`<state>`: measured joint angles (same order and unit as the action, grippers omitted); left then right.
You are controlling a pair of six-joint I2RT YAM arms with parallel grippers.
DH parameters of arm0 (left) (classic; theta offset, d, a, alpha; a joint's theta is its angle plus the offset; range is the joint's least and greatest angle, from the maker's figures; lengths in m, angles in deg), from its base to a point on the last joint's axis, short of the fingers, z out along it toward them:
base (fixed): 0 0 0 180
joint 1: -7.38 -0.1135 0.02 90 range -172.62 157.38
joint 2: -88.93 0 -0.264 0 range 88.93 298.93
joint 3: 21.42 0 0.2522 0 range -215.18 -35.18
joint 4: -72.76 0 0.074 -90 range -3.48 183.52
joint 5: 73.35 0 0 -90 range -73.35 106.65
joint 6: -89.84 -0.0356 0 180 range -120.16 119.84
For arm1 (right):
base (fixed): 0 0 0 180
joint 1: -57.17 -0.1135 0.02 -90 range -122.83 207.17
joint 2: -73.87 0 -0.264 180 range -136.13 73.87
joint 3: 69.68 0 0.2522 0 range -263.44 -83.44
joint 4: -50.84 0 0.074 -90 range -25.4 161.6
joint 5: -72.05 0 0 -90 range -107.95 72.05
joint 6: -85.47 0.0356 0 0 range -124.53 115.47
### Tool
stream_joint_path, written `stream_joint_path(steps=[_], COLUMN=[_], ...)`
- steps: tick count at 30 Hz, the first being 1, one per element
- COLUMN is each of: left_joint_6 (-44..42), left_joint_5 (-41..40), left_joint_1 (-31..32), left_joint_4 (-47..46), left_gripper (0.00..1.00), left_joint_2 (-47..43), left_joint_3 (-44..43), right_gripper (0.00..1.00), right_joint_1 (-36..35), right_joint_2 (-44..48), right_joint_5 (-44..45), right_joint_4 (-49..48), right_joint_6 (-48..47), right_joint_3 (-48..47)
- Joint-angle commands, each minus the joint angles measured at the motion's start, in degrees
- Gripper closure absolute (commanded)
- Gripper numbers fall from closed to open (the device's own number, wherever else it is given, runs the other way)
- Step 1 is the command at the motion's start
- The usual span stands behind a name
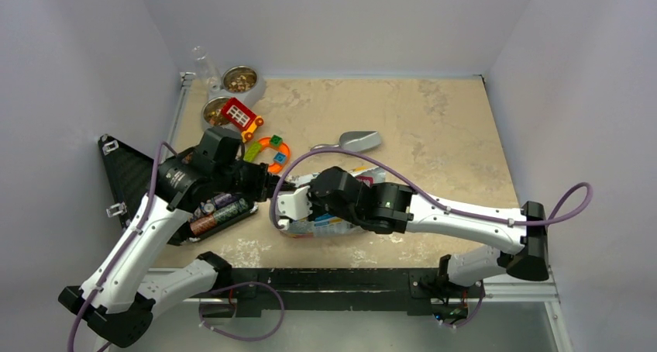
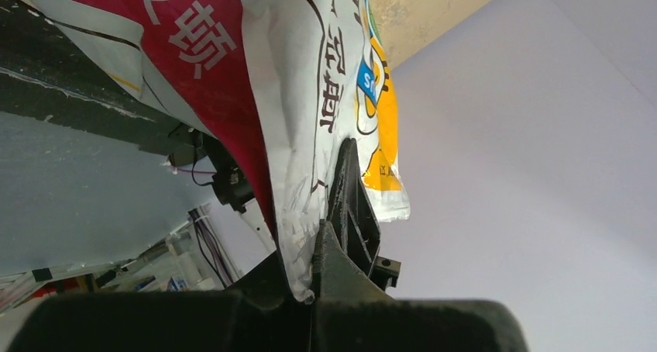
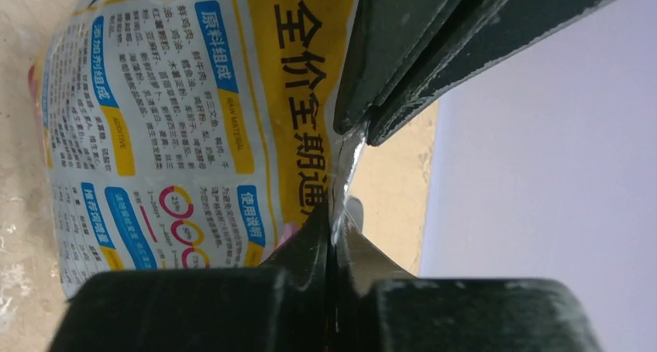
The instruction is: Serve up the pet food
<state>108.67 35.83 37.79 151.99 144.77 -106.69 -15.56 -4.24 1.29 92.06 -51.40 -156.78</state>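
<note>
Grip check: left gripper (image 2: 325,212), right gripper (image 3: 345,174) both clenched on food bag (image 1: 329,226) edges. Needed steady opposite pull, mouth facing upward.

Overhead: even, diffuse light with no hard source. Soft shadows lie on the tabletop (image 1: 434,119) beneath both arms, and the walls read faintly lilac.

Left wrist: the left claw (image 2: 329,220) body is a black, defocused mass. The bag (image 2: 294,96) above it is glossy, its print sharp.

Right wrist: the right claw (image 3: 335,239) is likewise dark and soft. There is specular glare on the crimped bag edge just above its tips. The wall to its right is washed flat.
</note>
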Motion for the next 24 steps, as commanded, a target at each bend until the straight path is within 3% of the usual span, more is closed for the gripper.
stream_joint_path(steps=[1,4,9,10,11,12,14,23,24], left_joint_6=[0.5,0.8,0.7,0.7,0.7,0.8,0.7,0.7,0.7], left_joint_5=[1.6,1.9,2.1,2.1,2.1,2.0,1.9,1.2,1.2], left_joint_1=[0.1,0.1,0.1,0.1,0.1,0.1,0.0,0.1,0.1], left_joint_4=[-1.7,-2.4,-1.8,-1.7,-1.7,-1.5,-1.3,-0.4,-0.2], left_gripper=[1.0,1.0,1.0,1.0,1.0,1.0,1.0,1.0,1.0], left_joint_2=[-2.8,-2.8,-2.9,-3.0,-3.1,-3.2,-3.2,-3.5,-3.5], left_joint_3=[0.6,1.3,1.3,1.3,1.4,1.4,1.3,1.2,1.2], right_gripper=[1.0,1.0,0.99,0.85,0.78,0.77,1.0,1.0,0.91], right_joint_1=[0.2,0.5,1.4,1.5,1.5,1.5,1.5,5.2,6.0], right_joint_2=[1.9,4.3,6.2,7.2,7.9,8.3,8.6,13.8,14.4], right_joint_5=[7.5,-0.3,-2.6,-1.9,-0.3,0.4,1.4,-4.4,-4.9], right_joint_4=[1.3,6.6,6.7,4.8,3.8,3.8,4.7,5.3,4.7], right_joint_6=[-2.2,2.2,6.3,6.3,5.9,5.3,3.7,7.9,8.3], right_joint_3=[-1.0,-2.5,-2.4,-0.7,0.2,0.6,0.9,0.8,1.3])
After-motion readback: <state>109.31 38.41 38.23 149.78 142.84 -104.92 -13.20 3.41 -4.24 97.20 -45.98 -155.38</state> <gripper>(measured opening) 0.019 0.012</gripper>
